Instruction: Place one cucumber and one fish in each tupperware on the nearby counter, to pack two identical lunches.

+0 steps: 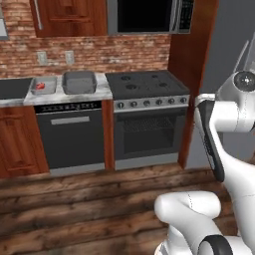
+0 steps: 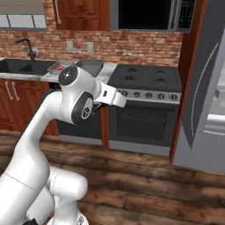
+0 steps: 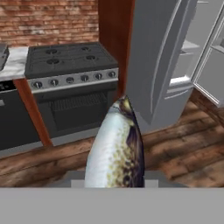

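A black stovetop [image 1: 144, 83] sits over an oven [image 1: 147, 134], beside a dishwasher [image 1: 69, 135].

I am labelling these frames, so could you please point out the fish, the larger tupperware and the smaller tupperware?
fish [image 3: 114, 151]: hand view, middle of its speckled body.
larger tupperware [image 1: 79, 82]: left base view, its inside floor.
smaller tupperware [image 1: 49, 85]: left base view, its bare floor beside the red item.
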You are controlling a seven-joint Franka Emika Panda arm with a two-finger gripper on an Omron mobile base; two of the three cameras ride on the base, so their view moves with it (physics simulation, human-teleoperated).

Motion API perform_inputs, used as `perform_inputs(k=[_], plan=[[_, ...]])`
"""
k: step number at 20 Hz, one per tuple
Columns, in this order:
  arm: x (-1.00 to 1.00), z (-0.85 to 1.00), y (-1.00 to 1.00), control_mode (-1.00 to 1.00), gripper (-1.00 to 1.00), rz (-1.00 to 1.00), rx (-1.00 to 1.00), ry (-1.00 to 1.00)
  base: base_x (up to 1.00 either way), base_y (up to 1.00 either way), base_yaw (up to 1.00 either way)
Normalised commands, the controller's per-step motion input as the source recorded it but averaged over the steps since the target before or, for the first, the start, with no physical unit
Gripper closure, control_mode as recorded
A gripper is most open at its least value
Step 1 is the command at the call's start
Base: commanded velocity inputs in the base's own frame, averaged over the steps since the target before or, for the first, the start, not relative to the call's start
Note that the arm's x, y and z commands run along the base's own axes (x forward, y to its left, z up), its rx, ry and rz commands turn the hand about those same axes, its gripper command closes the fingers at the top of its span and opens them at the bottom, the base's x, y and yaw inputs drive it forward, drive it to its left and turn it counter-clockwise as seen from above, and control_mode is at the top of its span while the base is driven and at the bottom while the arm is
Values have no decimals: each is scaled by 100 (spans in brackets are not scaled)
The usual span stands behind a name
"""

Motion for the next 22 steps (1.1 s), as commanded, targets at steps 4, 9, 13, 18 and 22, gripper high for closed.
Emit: perform_inputs(k=[4, 9, 13, 18, 22], plan=[[0, 0, 0, 100, 100, 0, 0, 0, 0, 100, 0], [0, 0, 0, 100, 100, 0, 0, 0, 11, 100, 0], [0, 0, 0, 100, 100, 0, 0, 0, 55, 93, 0], [0, 0, 0, 100, 100, 0, 0, 0, 80, 74, 0], [0, 0, 0, 100, 100, 0, 0, 0, 95, 60, 0]])
